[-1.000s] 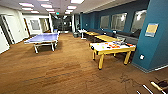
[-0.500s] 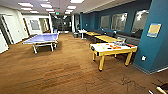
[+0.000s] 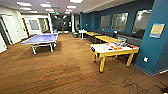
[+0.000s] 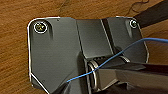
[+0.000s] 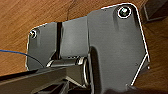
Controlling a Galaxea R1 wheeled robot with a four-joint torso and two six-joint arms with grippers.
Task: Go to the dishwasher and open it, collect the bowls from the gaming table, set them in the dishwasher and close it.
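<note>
Where the brown carpet (image 3: pixel 62 72) spreads through the long room, the gaming table (image 3: pixel 100 49) stands at the right, beside the teal wall (image 3: pixel 160 47), its long axis running from near left to far right. The bowls (image 3: pixel 116 47) lie toward its far end, blurred into red and orange patches. A blue ping-pong table (image 3: pixel 41 38) stands well apart, left. Whether either claw is apart or together, I cannot tell.

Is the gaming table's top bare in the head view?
No. Small orange and red items, likely the bowls, lie on the white top of the gaming table.
</note>
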